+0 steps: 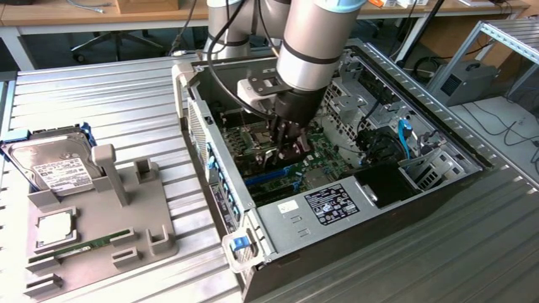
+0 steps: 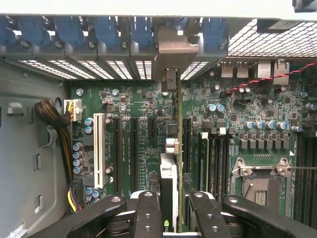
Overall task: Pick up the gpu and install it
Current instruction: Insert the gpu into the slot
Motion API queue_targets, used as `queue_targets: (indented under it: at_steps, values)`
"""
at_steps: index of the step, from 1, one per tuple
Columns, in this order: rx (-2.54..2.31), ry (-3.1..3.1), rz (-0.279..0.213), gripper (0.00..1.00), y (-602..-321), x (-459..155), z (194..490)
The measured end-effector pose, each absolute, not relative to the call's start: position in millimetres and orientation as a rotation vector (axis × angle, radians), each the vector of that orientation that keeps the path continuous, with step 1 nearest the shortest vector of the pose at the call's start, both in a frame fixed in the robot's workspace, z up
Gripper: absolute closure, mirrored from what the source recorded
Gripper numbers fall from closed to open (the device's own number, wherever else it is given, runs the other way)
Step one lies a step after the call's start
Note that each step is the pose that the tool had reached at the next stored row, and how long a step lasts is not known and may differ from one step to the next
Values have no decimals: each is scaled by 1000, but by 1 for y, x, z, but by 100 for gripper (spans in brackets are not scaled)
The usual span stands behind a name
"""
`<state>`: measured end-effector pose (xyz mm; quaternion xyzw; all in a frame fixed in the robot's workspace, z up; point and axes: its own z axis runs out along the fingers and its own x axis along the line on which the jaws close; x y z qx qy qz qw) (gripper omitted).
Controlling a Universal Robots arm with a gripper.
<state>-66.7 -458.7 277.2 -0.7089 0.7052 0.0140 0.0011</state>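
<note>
- Claw (image 1: 291, 144) is down inside the open PC case (image 1: 337, 211), over the motherboard (image 2: 138, 124).
- Its dark fingers (image 2: 148, 215) are opening around the gpu (image 2: 169, 183), one on each face of the card.
- In the wrist view the gpu stands on edge between the long slots, beside the white slot (image 2: 99, 148). Its far end reaches toward the vented rear wall with the blue clips (image 2: 106, 29).
- Whether the card is seated in a slot cannot be told.
- CPU socket (image 2: 262, 186) lies to one side of the card, apart from it.
- Outside the case, toward the exterior view's left, a grey holder (image 1: 101, 233) carries a hard drive (image 1: 55, 167), a CPU (image 1: 55, 230) and a RAM stick (image 1: 84, 246).
</note>
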Motion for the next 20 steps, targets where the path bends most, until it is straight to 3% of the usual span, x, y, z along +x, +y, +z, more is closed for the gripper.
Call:
queue_targets:
  at_steps: [20]
  values:
    - [-2224, 2212, 41, 73, -459, -70, 275]
